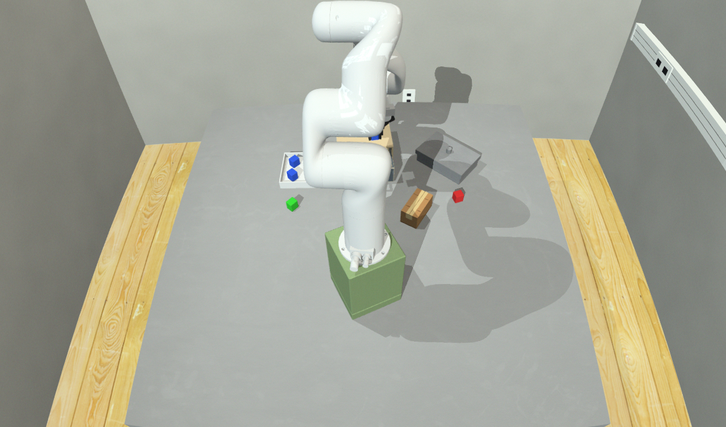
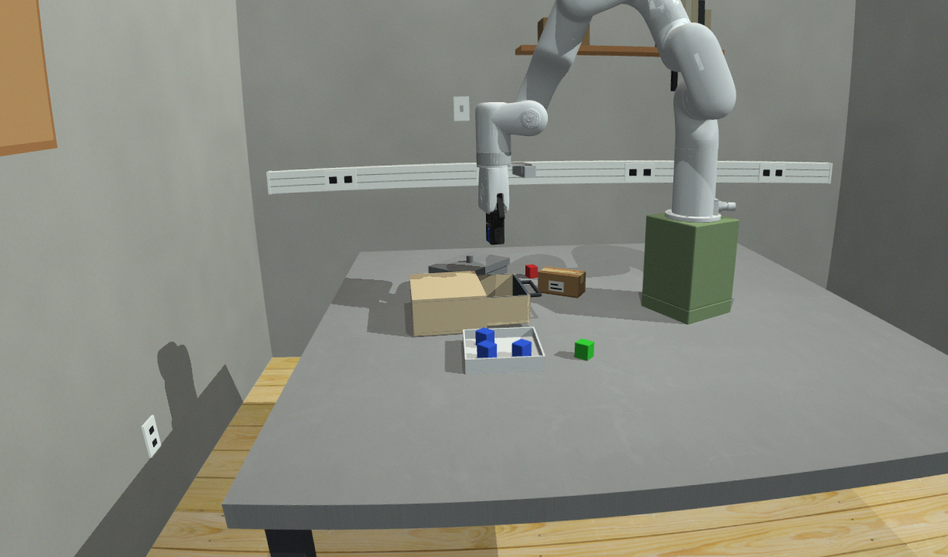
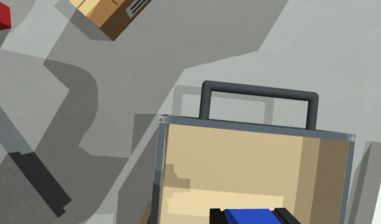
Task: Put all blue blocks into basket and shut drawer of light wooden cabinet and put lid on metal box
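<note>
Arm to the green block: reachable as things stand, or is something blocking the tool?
Probably not directly: the tool is shut on a blue block, so it would have to release that first. The green block itself stands uncovered outside the basket.

Two blue blocks (image 1: pixel 294 161) show in the white basket (image 1: pixel 291 185), partly hidden by the arm (image 1: pixel 349 164). A green block (image 1: pixel 291 203) sits near it on the surface (image 1: pixel 237 276); a red block (image 1: pixel 458 196) lies near the metal box (image 1: pixel 442 169).

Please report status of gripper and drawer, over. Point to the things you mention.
Gripper (image 2: pixel 494 242) (image 3: pixel 247 214) shut on blue block (image 2: pixel 488 235) (image 3: pixel 249 216), raised above open drawer (image 2: pixel 508 311) (image 3: pixel 258 127). Three blue blocks (image 2: pixel 487 350) in basket (image 2: pixel 504 364). Metal box lid (image 1: pixel 463 153) on.
</note>
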Robot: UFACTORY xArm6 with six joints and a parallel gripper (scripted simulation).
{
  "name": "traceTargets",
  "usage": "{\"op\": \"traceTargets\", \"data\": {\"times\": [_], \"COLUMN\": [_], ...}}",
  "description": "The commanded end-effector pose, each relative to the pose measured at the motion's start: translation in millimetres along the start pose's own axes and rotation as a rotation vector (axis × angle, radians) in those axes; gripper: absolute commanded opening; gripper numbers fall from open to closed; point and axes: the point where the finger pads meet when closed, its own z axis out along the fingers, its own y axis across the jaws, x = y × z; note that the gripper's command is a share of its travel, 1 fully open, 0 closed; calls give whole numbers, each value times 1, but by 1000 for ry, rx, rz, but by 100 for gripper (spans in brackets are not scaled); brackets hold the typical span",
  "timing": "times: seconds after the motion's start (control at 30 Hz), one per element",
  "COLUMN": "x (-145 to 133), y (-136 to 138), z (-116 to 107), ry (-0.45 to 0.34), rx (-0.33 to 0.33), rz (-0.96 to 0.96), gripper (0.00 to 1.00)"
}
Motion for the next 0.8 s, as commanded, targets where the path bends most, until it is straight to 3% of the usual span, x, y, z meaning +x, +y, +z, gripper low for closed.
{"op": "traceTargets", "data": {"times": [0.0,0.23,0.33,0.73,0.77], "x": [-2,-3,-7,-19,-19], "y": [0,6,21,153,153], "z": [-3,-3,-3,-3,-3], "ry": [-4,-4,-4,-4,-4], "rx": [1,1,1,-9,-9], "rz": [0,28,99,639,639], "gripper": [0,0,0,0,0]}}
